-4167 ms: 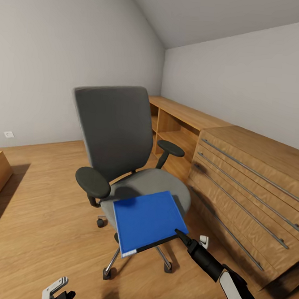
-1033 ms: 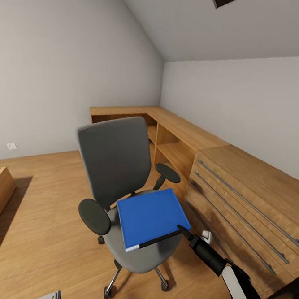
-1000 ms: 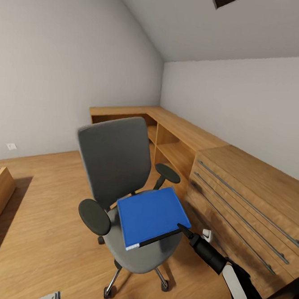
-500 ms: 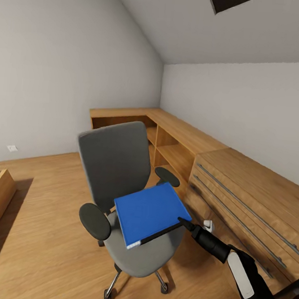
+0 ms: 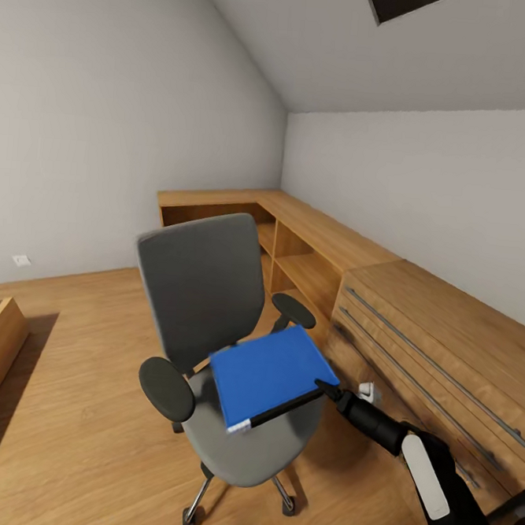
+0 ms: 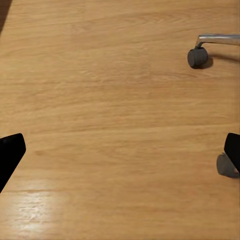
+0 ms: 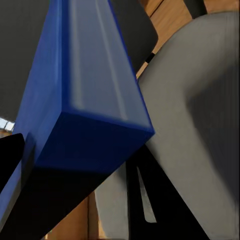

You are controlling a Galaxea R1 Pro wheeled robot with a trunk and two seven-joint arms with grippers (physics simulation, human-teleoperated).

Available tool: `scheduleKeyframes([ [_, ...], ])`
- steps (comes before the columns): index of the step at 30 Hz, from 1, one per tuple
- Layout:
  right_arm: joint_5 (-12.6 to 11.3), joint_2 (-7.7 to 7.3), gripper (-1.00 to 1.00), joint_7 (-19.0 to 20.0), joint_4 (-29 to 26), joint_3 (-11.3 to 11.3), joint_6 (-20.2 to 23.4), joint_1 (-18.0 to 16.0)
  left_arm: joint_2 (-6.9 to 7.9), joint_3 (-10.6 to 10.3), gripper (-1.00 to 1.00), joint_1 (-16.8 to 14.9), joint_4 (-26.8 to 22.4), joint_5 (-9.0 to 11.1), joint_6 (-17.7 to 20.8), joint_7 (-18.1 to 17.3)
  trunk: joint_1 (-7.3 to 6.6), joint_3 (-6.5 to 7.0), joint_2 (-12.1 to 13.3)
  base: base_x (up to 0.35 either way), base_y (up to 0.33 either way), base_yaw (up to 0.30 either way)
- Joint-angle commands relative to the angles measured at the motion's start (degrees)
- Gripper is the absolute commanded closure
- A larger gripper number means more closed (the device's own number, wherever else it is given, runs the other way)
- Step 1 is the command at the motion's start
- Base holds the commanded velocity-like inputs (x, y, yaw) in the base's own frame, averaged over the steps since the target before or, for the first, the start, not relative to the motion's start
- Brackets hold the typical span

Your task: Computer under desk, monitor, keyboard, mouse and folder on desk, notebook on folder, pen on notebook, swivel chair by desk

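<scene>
Right arm reaches toward 11 o'clock, right gripper (image 5: 321,389) clamped on the folder (image 5: 272,371); left gripper (image 6: 120,155) fingers (image 6: 10,152) spread wide.

Even, soft daylight-like render, faint shadows on the wooden floor (image 5: 62,405), wide-angle stretching at the edges, slightly blurred

No readable text, brands, numbers or signs anywhere. Folder (image 5: 273,372) has a white label on its spine; swivel chair (image 5: 205,289), wooden drawer cabinet (image 5: 437,347), walls: all unmarked.
</scene>
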Motion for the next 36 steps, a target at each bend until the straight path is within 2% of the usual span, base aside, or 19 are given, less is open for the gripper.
scheduleKeyframes([
  [1,-0.40,0.01,1.00,-3.50,-2.19,-0.14,2.39,-0.03,-0.03,0.14,-1.00,-0.05,0.07,-0.63,-0.17,0.42,-0.01,-0.05,-0.02,0.000,0.000,0.000],
  [3,-0.62,0.03,1.00,-9.60,-5.88,-0.21,5.34,-0.05,-0.12,0.11,-1.00,-0.05,0.07,-0.66,-0.18,0.38,-0.01,-0.05,-0.02,0.000,0.000,0.000],
  [8,-1.51,0.09,1.00,-14.02,-9.15,-0.31,7.94,0.02,-0.02,0.18,-1.00,-0.05,0.06,-0.57,-0.21,0.48,-0.01,-0.05,-0.02,0.000,0.000,0.000],
  [13,-4.37,0.05,1.00,-14.21,-7.54,-0.32,9.80,0.28,0.05,0.25,-1.00,-0.05,0.07,-0.45,-0.11,0.52,-0.01,-0.05,-0.02,0.000,0.000,0.000],
  [14,-6.24,0.03,1.00,-14.08,-7.24,-0.33,10.94,0.32,-0.04,0.26,-1.00,-0.05,0.11,-0.44,-0.09,0.52,-0.01,-0.05,-0.02,0.000,0.000,0.000],
  [16,-7.74,0.02,1.00,-14.01,-7.09,-0.34,11.66,0.34,-0.08,0.26,-1.00,-0.05,0.13,-0.43,-0.06,0.52,-0.01,-0.05,-0.02,0.000,0.000,0.000],
  [19,-8.91,0.01,1.00,-13.96,-7.06,-0.30,12.22,0.36,-0.06,0.28,-1.00,-0.05,0.14,-0.43,0.00,0.53,-0.01,-0.05,-0.02,0.000,0.000,-0.041],
  [27,-9.49,0.01,1.00,-13.94,-7.10,-0.31,12.54,0.36,0.15,0.27,-1.00,-0.05,0.10,-0.42,0.03,0.52,-0.01,-0.05,-0.02,0.000,0.000,-0.219],
  [36,-9.52,0.07,1.00,-13.89,-7.11,-0.27,12.51,0.36,-0.07,0.21,-1.00,-0.05,0.13,-0.55,0.03,0.39,-0.01,-0.03,-0.02,-0.098,0.031,-0.060],
])
